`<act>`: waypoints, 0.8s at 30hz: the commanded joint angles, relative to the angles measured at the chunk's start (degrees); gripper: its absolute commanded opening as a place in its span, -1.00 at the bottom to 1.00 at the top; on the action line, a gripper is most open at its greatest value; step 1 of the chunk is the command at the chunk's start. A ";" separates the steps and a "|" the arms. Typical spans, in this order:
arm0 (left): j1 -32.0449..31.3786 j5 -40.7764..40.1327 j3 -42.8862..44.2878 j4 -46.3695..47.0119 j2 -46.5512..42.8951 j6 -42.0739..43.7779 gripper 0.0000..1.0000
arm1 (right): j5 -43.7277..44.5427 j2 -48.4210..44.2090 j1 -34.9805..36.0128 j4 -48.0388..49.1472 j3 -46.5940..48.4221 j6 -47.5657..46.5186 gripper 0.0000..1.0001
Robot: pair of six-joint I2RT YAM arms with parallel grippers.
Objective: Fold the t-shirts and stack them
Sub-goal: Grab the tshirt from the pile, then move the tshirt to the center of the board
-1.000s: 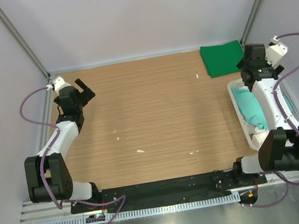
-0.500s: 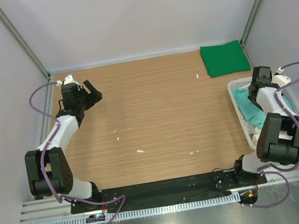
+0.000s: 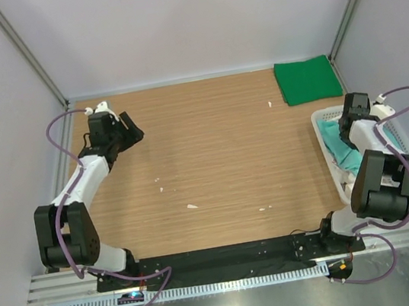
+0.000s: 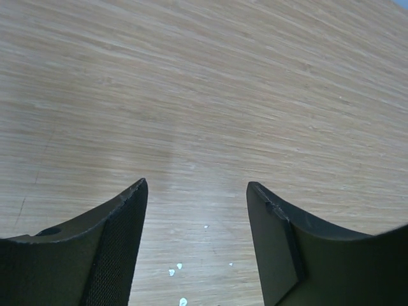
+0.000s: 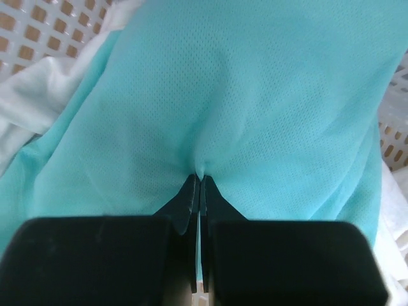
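A mint-teal t-shirt [image 5: 255,95] lies crumpled in the white lattice basket [image 3: 322,118] at the table's right edge, also seen from above [image 3: 336,147]. My right gripper [image 5: 200,180] is down in the basket, shut on a pinched fold of that teal fabric. White t-shirt cloth [image 5: 44,95] shows beside and under the teal one. A dark green t-shirt [image 3: 307,79] lies folded flat at the far right corner. My left gripper [image 4: 196,188] hangs open over bare wood at the far left [image 3: 130,127], holding nothing.
The basket's lattice wall [image 5: 38,25] closes in around the right gripper. Small white flecks [image 3: 191,206] dot the wooden tabletop [image 3: 212,152]. Grey enclosure walls and metal posts [image 3: 24,53] ring the table.
The right gripper dropped into the basket and closed on the teal shirt. The left arm swung slightly right and its jaws narrowed somewhat.
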 commanded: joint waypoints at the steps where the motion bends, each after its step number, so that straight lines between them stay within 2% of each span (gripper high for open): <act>1: -3.09 -1.56 4.89 -1.40 0.10 2.63 0.28 | 3.84 -5.43 0.60 -2.17 7.84 -2.47 -0.97; 6: -5.83 -3.06 8.94 -2.03 3.09 0.80 0.24 | 9.80 -8.15 4.90 -15.18 30.24 -3.19 -0.97; 10: -6.44 -3.41 9.12 -0.98 3.80 -1.85 0.24 | 13.95 -6.68 15.87 -22.39 48.69 -4.59 -0.97; 11: -6.53 -3.58 9.30 -0.97 3.62 -2.20 0.25 | 13.70 -6.05 20.42 -24.66 55.95 -5.03 -0.97; 14: -6.62 -4.20 9.65 -0.89 2.84 -2.55 0.24 | 10.37 -3.77 32.54 -28.10 66.96 -5.21 -0.97; 16: -6.62 -4.90 9.91 -0.89 1.87 -2.47 0.24 | 5.73 -3.41 37.76 -28.90 69.20 -4.42 -0.97; 18: -6.62 -6.56 9.56 -0.97 -0.50 -2.64 0.24 | -3.14 -3.06 44.00 -30.39 68.34 -3.54 -0.97; 20: -6.62 -8.32 9.21 -1.58 -2.52 -2.03 0.25 | -14.09 -3.58 47.52 -31.62 63.19 -1.96 -0.65; 21: -6.62 -8.94 9.21 -2.20 -5.14 -1.77 0.26 | -16.78 -4.54 51.37 -31.28 59.93 -0.82 -0.37; 22: -6.62 -9.56 8.95 -3.51 -6.47 -1.50 0.31 | -18.98 -6.29 52.80 -29.80 55.89 0.67 0.15; 23: -6.62 -9.91 8.69 -3.87 -8.22 -0.46 0.32 | -21.18 -7.96 53.77 -26.83 47.76 1.38 0.29; 24: -6.62 -10.44 7.81 -4.57 -9.72 -0.10 0.33 | -23.72 -11.81 53.95 -25.06 43.67 2.17 0.41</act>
